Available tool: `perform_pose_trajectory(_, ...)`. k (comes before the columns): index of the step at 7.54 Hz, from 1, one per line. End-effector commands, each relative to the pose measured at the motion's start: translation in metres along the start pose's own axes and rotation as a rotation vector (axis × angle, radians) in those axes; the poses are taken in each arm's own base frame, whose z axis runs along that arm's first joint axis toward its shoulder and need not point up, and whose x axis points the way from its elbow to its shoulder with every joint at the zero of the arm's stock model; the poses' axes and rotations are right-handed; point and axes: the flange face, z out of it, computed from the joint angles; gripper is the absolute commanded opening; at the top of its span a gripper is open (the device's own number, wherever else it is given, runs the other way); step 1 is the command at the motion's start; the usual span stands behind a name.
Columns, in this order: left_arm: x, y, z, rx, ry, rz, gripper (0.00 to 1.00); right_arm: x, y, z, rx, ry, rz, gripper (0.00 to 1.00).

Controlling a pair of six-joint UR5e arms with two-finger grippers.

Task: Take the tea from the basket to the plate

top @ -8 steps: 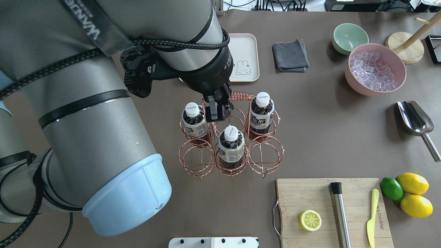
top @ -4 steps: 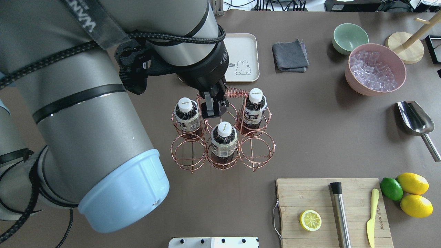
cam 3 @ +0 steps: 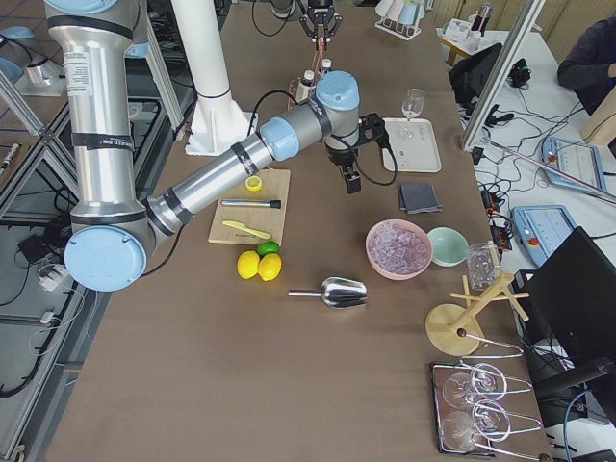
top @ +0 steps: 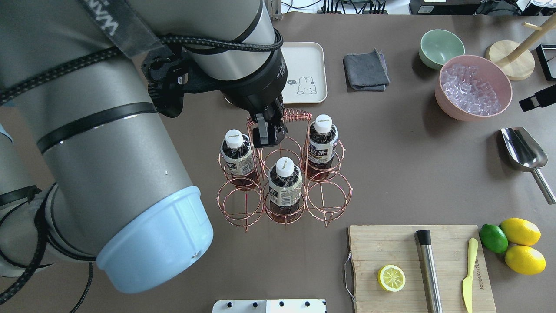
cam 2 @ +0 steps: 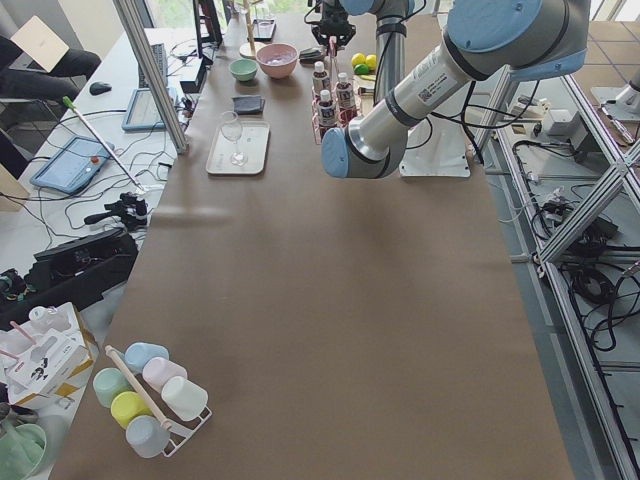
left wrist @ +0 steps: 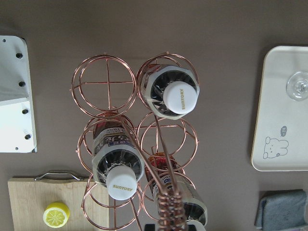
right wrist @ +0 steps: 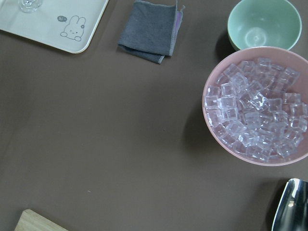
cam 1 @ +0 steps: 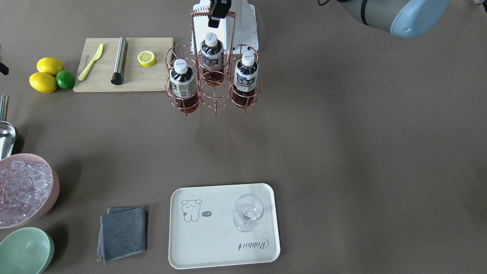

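Jaws on basket handle (top: 297, 115), tea (top: 284, 187) upright

A: Plate (top: 310, 61), overhead?
B: Its left part sits under the left arm, and the glass (cam 1: 248, 213) on it is hidden there.
A: Left gripper (top: 268, 138)?
B: Front view cuts it at the top edge. Overhead, it covers part of the basket (top: 284, 191) handle.
A: Right gripper (cam 3: 352, 183)?
B: Plain to see in the right side view. Overhead has only a black piece (top: 537, 98), cut by the right edge.
A: Left wrist view?
B: One bottle (left wrist: 190, 207) is cut by the bottom edge, behind the handle coil.
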Motion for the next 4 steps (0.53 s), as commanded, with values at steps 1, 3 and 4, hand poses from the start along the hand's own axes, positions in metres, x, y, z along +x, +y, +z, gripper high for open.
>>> perform_pose_trajectory(1,-0.001,-0.001,0.001,0.001,-0.004,-0.001,0.0,-0.054,-0.018,0.012,-0.009,-0.05,-0.028,1.0)
perform_pose_trajectory(3,0.001,0.0,0.009,0.014,-0.011,-0.005,0.0,-0.089,-0.036,0.018,-0.005,-0.081,-0.055,1.0)
perform_pose_trajectory(4,0.0,0.0,0.009,0.012,-0.013,-0.004,0.0,-0.097,-0.04,0.019,0.001,-0.087,-0.079,1.0)
